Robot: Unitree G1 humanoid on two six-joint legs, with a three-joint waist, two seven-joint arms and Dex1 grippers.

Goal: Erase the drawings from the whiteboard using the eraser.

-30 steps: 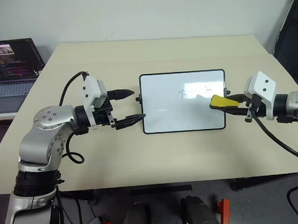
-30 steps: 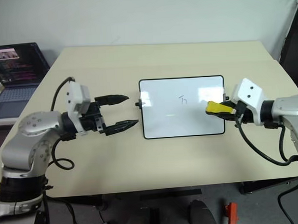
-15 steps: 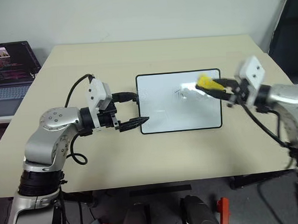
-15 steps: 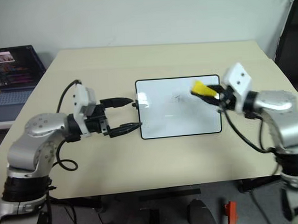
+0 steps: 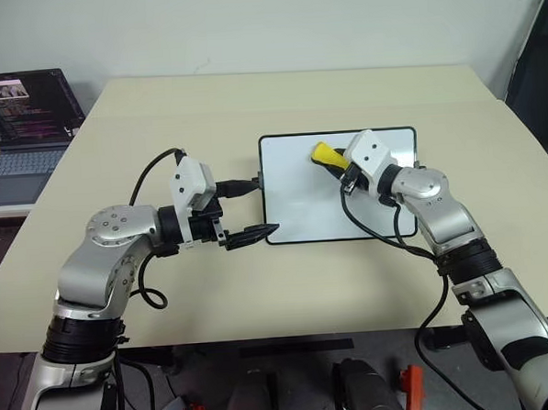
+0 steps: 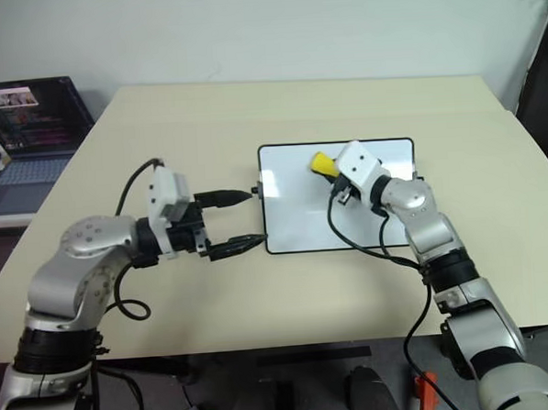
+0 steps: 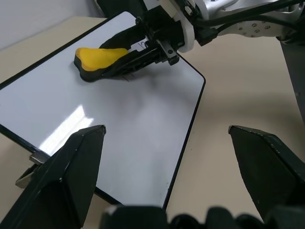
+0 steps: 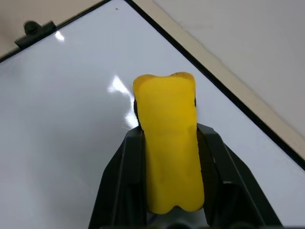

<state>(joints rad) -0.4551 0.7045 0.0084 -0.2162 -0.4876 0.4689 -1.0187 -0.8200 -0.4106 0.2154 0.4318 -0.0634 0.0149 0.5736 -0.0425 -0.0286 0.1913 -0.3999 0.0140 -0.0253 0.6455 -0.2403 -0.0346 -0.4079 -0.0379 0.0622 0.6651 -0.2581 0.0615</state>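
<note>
The whiteboard (image 5: 302,213) lies flat at the middle of the table. My right gripper (image 5: 338,161) is shut on the yellow eraser (image 5: 327,154), holding it low over the board's far middle part; its dark underside seems to touch the surface (image 7: 97,59). One small dark mark of the drawings (image 7: 141,45) peeks out beside the right gripper's fingers; the arm hides the rest of that area. My left gripper (image 5: 261,206) stands open at the board's left short edge, one finger (image 5: 257,232) near its front corner, nothing held.
An open laptop (image 5: 22,126) sits on a lower desk off the table's left side. The beige table (image 5: 250,105) has bare room behind and in front of the board. A dark object (image 5: 538,72) stands past the table's right edge.
My right arm swung from the board's right edge across to its far middle, carrying the eraser over the place where the marks showed. The left gripper stayed about where it was, open.
</note>
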